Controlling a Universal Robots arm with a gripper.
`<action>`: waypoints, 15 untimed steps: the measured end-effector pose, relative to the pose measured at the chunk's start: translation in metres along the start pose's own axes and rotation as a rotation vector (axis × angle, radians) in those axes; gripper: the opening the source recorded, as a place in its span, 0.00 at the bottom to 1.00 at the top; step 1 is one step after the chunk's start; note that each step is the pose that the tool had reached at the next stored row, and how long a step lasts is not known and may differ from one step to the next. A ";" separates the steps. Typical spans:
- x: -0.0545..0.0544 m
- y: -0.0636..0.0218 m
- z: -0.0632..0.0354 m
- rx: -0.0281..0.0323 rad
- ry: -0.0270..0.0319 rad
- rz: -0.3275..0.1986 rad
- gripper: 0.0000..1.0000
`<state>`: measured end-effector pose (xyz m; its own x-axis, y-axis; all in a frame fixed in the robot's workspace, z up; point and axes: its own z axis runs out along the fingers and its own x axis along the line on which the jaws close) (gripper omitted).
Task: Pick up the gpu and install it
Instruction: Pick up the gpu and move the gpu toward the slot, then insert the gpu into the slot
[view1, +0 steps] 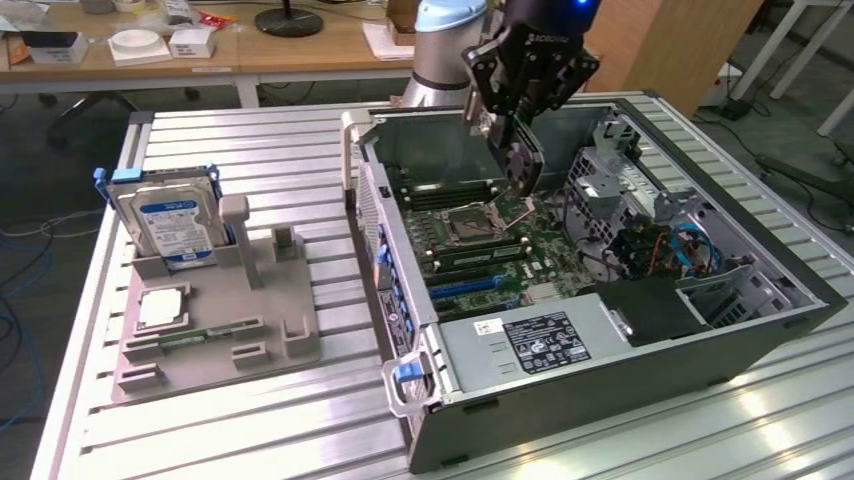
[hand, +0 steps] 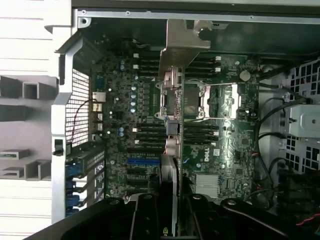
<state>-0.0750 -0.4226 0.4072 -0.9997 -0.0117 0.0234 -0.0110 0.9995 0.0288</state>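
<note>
My gripper (hand: 172, 212) is clamped on the gpu (hand: 181, 47), seen edge-on and hanging upright just above the CPU socket (hand: 192, 102) inside the open computer case (view1: 441, 395). The pick looks done. I judge the carry toward the slot is in hand, with the card not yet seated. Seating calls for lining the card's lower edge up with the blue slot (hand: 143, 161), near the socket on the side toward the power supply (view1: 534, 345). Memory slots (view1: 467, 262) flank the socket, and cables (view1: 667, 245) crowd the bay beyond it. A hard drive (view1: 171, 220) stands on a grey holder (view1: 227, 340), well apart from the socket and outside the case.
</note>
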 end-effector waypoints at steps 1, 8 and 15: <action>-0.001 0.0000 0.0001 0.0000 0.0000 0.000 0.26; -0.012 -0.0002 0.0000 0.0002 0.0001 0.000 0.26; -0.012 -0.0001 0.0001 0.0000 0.0000 0.000 0.26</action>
<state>-0.0630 -0.4226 0.4067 -0.9997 -0.0116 0.0234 -0.0109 0.9995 0.0288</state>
